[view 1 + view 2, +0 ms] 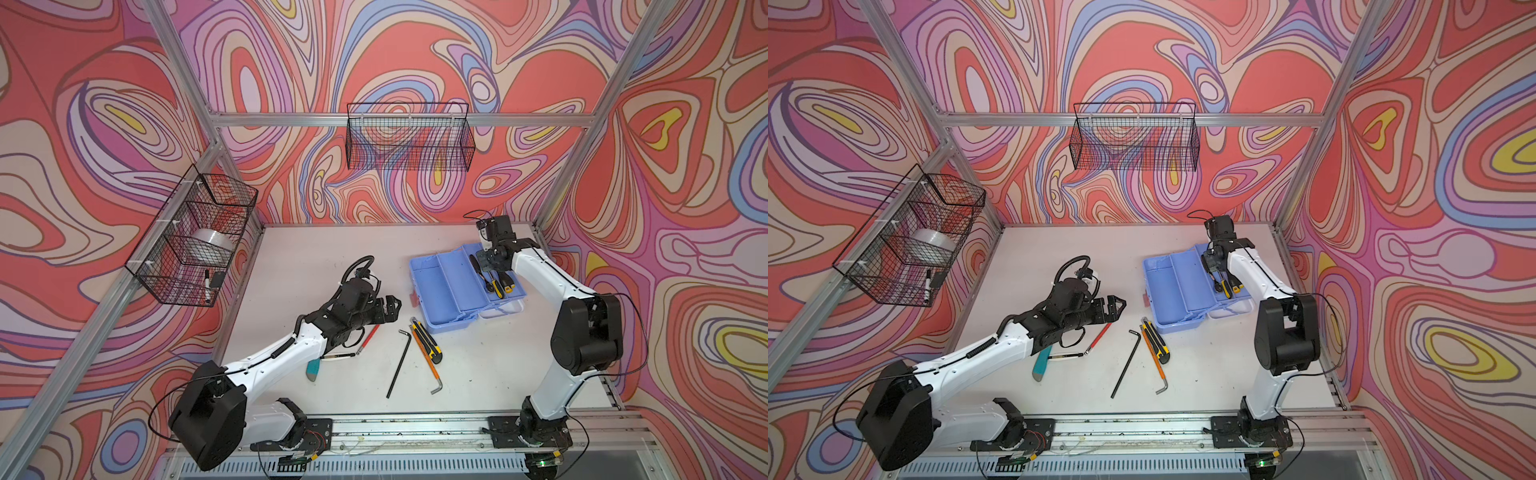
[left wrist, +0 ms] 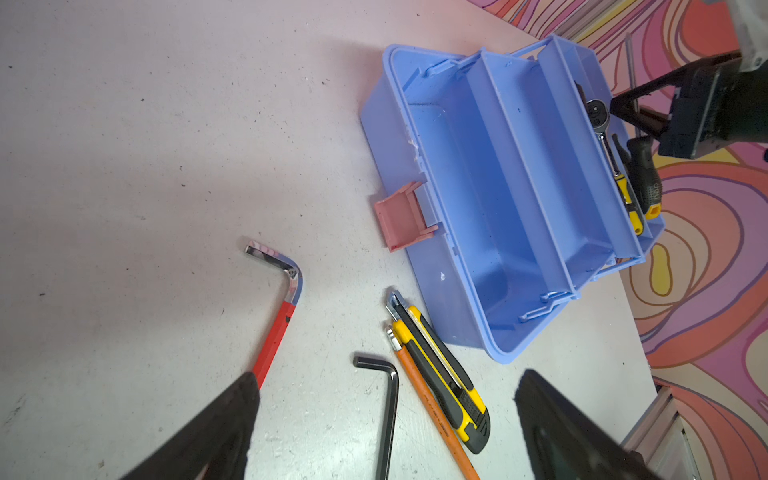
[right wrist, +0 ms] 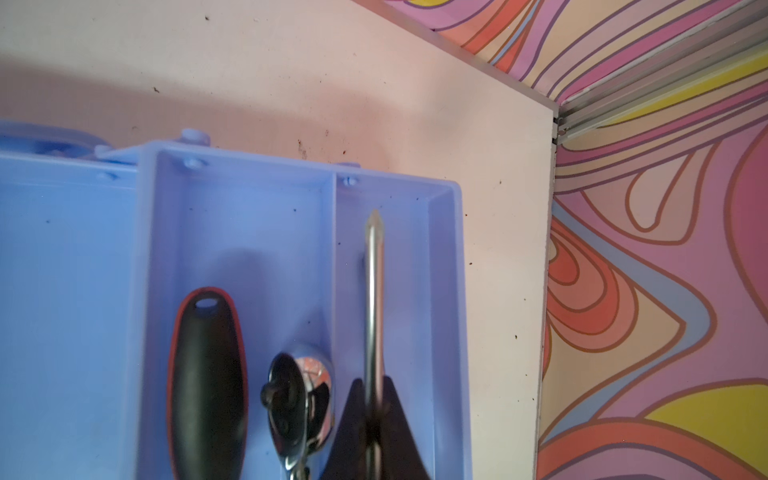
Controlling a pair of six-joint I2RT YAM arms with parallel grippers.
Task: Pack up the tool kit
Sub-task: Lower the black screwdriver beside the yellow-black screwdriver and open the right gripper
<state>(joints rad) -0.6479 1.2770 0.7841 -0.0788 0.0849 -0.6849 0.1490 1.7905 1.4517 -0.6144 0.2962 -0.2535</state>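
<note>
White tabletop is stretching beneath swirl-patterned walls; nearest, at six o'clock, a black hex key (image 1: 399, 361) and utility knife (image 1: 428, 338) are lying loose. At nine, the left gripper (image 1: 395, 306) is hovering wide open, empty. Farther, at one o'clock, the tool kit (image 1: 432, 286) is sitting open, and the right gripper (image 3: 374, 399) is pinching a screwdriver (image 3: 374, 291) by its stiff, slick shaft over the narrow tray compartment. Held there, the tool is likely prone to pivoting, so a hold nearer the handle looks steadier.

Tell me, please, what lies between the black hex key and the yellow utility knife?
An orange hex key, close alongside the utility knife, apart from the black hex key; both top views show it.
</note>
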